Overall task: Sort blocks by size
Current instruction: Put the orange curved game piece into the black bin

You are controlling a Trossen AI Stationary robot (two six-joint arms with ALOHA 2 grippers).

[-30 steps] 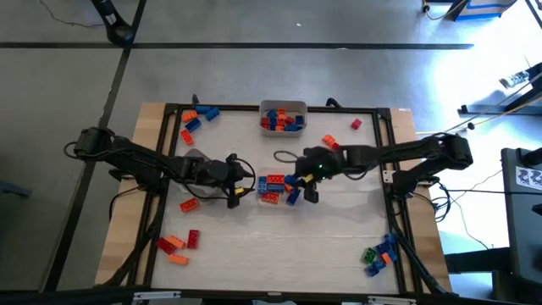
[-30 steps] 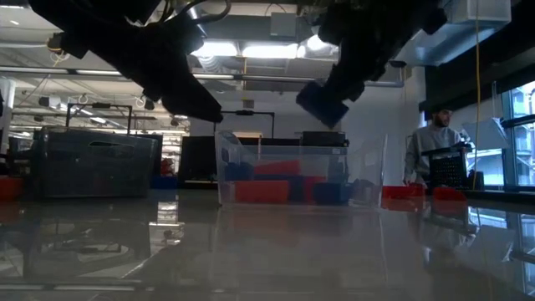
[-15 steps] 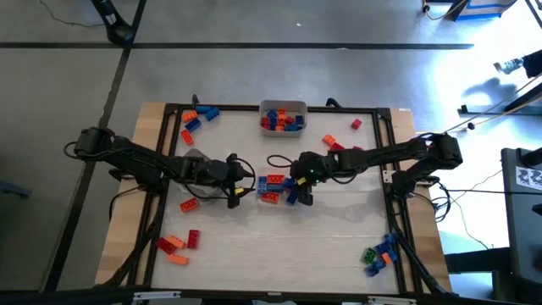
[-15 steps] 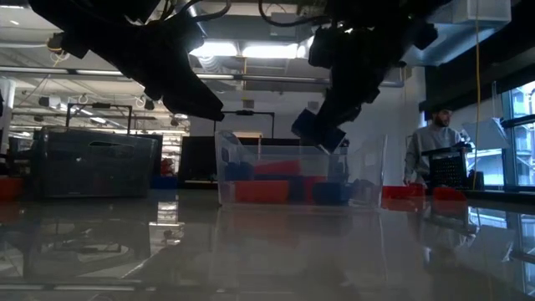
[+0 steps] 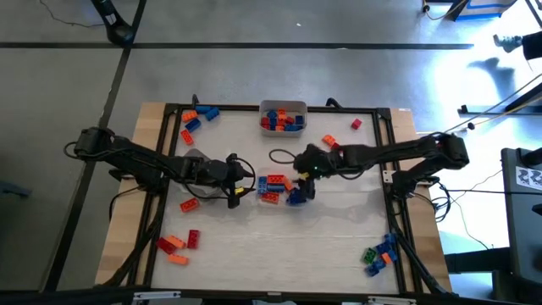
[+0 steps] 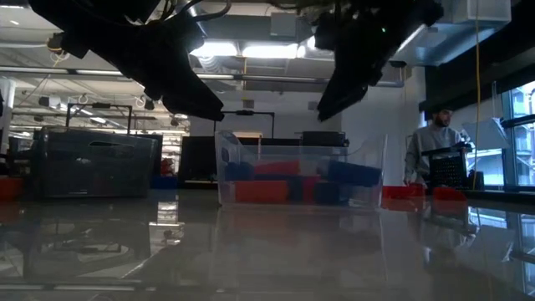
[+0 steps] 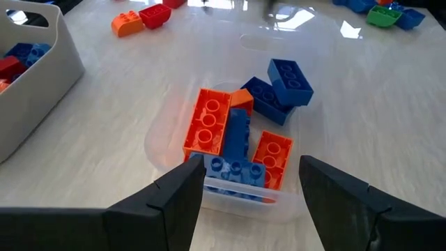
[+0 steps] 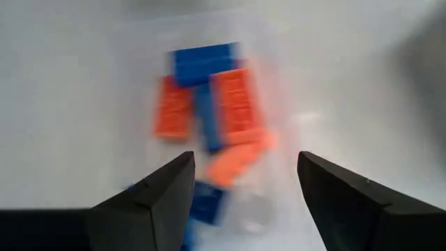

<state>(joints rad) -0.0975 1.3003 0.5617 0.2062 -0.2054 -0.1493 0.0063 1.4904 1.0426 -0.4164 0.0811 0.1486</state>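
Desk (image 5: 339, 246) wide and bare along its near edge. Clear tray (image 7: 164, 139) at desk centre held orange and blue blocks (image 5: 273, 186). Left claw (image 7: 244, 183) beside it, fingers spread, empty. Right claw (image 8: 244, 188) above it, fingers apart, holding nothing. Loose blocks sat near all four corners.

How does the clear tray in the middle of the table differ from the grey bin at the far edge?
The clear tray is see-through and shallow; the grey bin is opaque with taller walls. The clear tray sits mid-table between both arms; the grey bin stands at the far edge. Both hold red, orange and blue blocks.
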